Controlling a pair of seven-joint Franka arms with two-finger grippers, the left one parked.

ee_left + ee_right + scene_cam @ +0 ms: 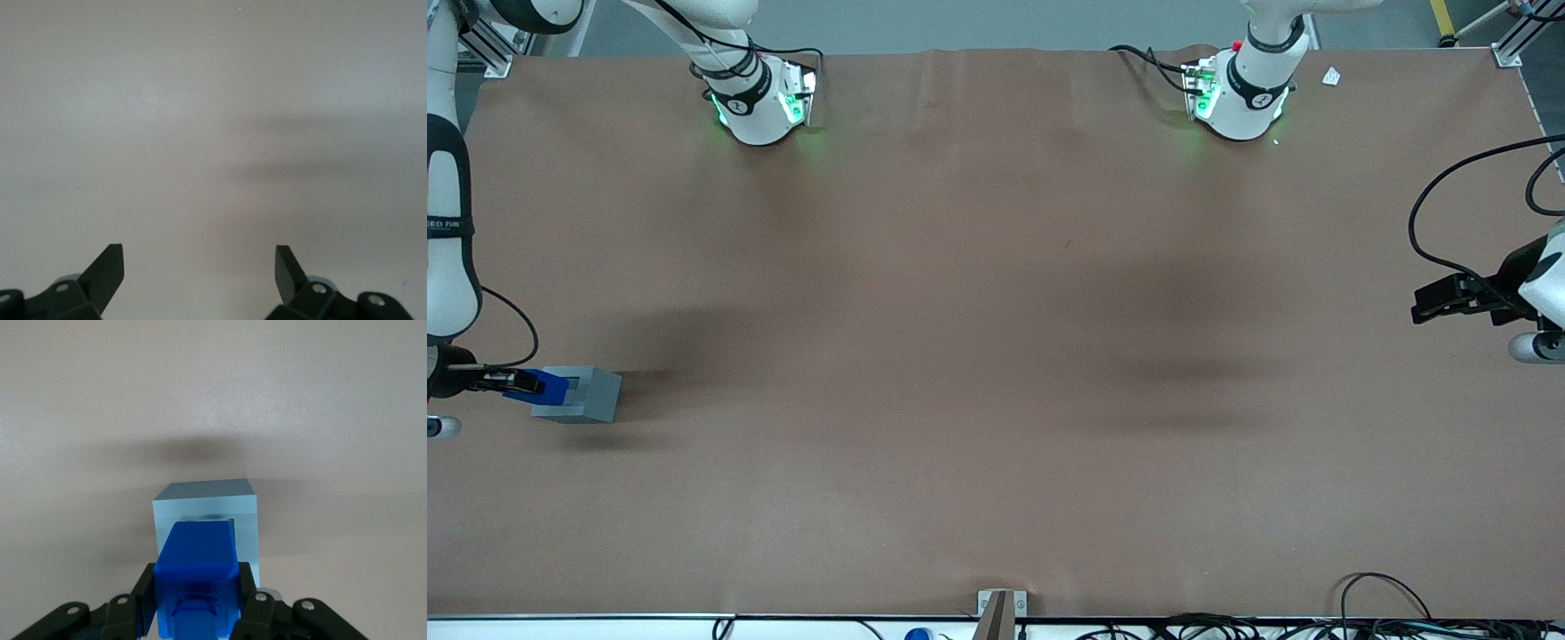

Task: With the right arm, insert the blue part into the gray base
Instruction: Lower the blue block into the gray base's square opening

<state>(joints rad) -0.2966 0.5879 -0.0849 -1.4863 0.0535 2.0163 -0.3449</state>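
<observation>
The gray base (585, 395) stands on the brown table at the working arm's end. My right gripper (516, 383) is shut on the blue part (541, 387) and holds it right over the base's top, its lower end touching or just entering the recess. In the right wrist view the blue part (197, 573) sits clamped between the two black fingers (148, 590), its front end over the square recess of the gray base (207, 503).
The brown table (996, 356) stretches wide toward the parked arm's end. Both arm bases (760, 102) stand at the table's edge farthest from the front camera. Cables (1360, 613) lie along the nearest edge. The table's side edge is close to the base.
</observation>
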